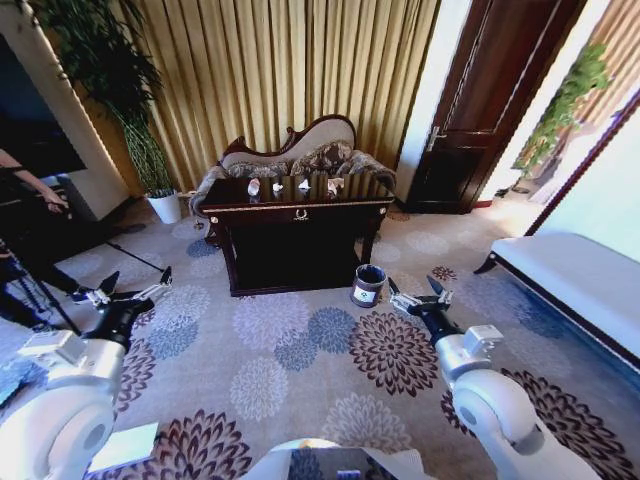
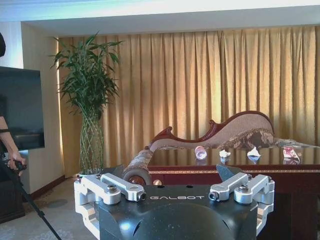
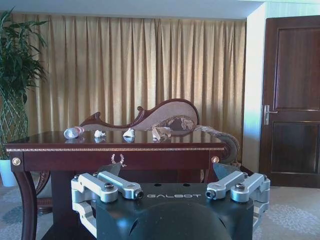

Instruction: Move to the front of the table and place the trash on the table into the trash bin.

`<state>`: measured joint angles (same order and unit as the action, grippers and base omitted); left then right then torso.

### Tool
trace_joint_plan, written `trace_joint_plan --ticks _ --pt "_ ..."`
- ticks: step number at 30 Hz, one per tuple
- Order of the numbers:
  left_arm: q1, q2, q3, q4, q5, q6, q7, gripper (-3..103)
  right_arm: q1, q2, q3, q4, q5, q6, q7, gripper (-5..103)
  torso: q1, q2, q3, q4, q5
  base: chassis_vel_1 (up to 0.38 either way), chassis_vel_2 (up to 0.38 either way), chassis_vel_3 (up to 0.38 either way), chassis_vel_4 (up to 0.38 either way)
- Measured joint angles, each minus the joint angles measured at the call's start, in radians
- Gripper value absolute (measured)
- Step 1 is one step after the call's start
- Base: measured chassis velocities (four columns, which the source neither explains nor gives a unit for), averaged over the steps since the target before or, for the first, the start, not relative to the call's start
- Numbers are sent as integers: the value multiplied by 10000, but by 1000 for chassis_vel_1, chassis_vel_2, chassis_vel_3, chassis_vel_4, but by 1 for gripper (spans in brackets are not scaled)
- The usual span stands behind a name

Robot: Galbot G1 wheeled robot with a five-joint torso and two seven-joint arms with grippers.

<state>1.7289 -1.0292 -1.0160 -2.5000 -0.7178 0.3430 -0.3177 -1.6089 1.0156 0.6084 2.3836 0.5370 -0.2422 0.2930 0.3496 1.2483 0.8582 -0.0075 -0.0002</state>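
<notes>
The right gripper [image 3: 169, 172] sits low in the foreground, its black body marked GALBOT, with silvery linkages on either side and its dark fingers [image 3: 111, 169] spread well apart. Straight ahead at twelve o'clock stands the dark table [image 3: 117, 155], glossy on top, with a small gold ornament [image 3: 117, 159] at the middle of its front rail. On its top lie a clear plastic bottle [image 3: 73, 132] on its side, two white paper wads [image 3: 100, 133] [image 3: 129, 133] and a pale wrapper [image 3: 160, 133], set in a row, each apart from the next. Behind the table is a carved chaise [image 3: 165, 116] before gold curtains [image 3: 135, 70]. A dark wooden door [image 3: 292, 100] stands at two o'clock, a potted plant [image 3: 15, 80] at ten o'clock.
</notes>
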Motion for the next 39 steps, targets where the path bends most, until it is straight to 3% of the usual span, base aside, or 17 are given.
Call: trace_joint_plan --ticks 39 --pt "0 0 0 0 0 0 0 100 -2 2 0 0 0 0 0 100 0 0 0 0 0 0 0 0 0"
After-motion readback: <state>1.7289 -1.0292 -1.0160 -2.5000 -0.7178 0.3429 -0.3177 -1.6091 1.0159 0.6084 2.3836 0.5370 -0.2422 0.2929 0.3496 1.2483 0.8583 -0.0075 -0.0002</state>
